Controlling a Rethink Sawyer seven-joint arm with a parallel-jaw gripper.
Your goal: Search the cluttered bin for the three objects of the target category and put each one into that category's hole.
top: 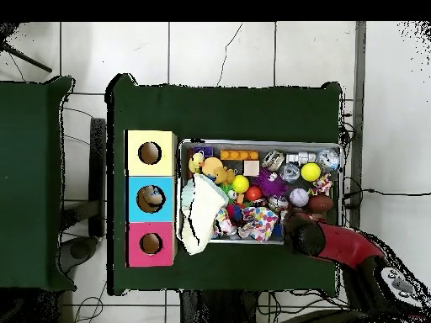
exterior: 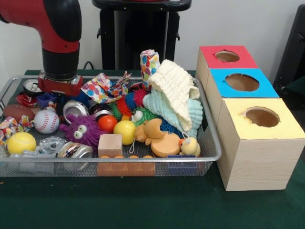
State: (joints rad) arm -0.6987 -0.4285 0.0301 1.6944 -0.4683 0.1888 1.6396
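The wire-mesh bin (exterior: 217, 153) stands on the green table, full of clutter; it also shows in the overhead view (top: 340, 148). My gripper (exterior: 59, 86) hangs low over the bin's far left corner, above a blue block (exterior: 46, 99) and a can (exterior: 32, 86). Its fingers are hidden by the wrist and the clutter. In the overhead view the arm's end (top: 305, 233) covers the bin's lower right corner. Beside the bin stand three wooden boxes with round holes: red top (exterior: 227, 56), blue top (exterior: 242, 82), yellow top (exterior: 261, 117).
The bin holds a baseball (exterior: 46, 121), a yellow tennis ball (exterior: 21, 142), a purple furry toy (exterior: 83, 130), an orange ball (exterior: 107, 123), a yellow ball (exterior: 125, 131), a wooden cube (exterior: 110, 145), a yellow duck (exterior: 159, 139), crushed cans (exterior: 75, 150) and a cream cloth (exterior: 176, 90) piled high at the right.
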